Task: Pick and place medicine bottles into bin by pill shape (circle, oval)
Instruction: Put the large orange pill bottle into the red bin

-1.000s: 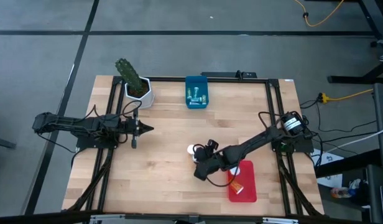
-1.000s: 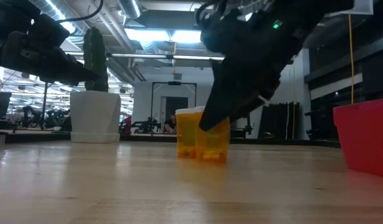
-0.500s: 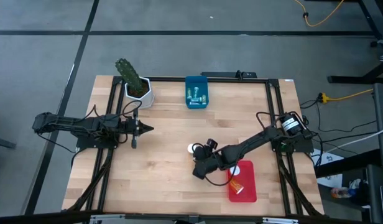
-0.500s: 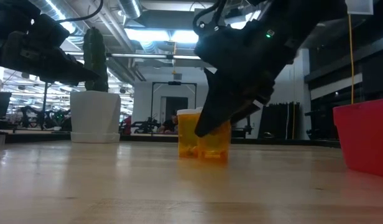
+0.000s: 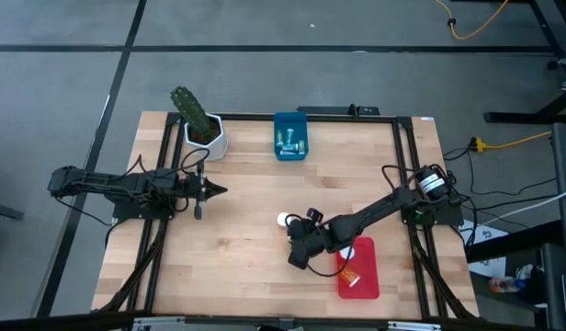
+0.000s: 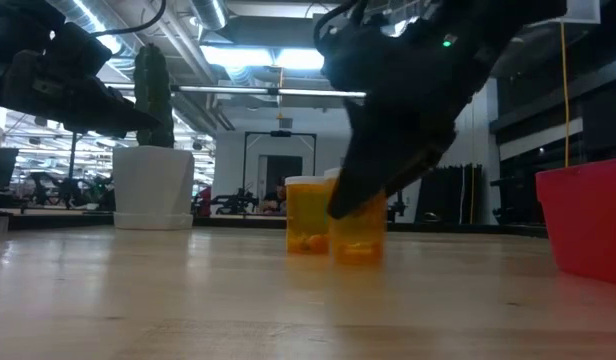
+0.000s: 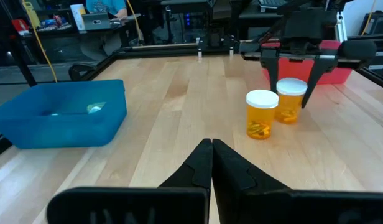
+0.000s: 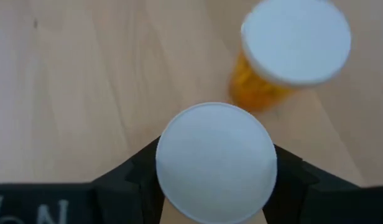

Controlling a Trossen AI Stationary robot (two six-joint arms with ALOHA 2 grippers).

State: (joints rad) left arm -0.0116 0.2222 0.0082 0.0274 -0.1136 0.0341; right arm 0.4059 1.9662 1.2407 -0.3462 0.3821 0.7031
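Two dark jointed arms; black cables; green indicator light.

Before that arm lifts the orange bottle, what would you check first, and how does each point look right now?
1. Right pincer around an orange bottle: ok, a finger on each side of its cap.
2. Bottle upright on the table: ok in the low view.
3. Second orange bottle clear of the grip: ok, beside it, apart.
4. Red bin has room: ok, one bottle inside.
5. Pill shape in the gripped bottle: cannot tell.
6. Left pincer out of the way: ok, shut, near the cactus pot.
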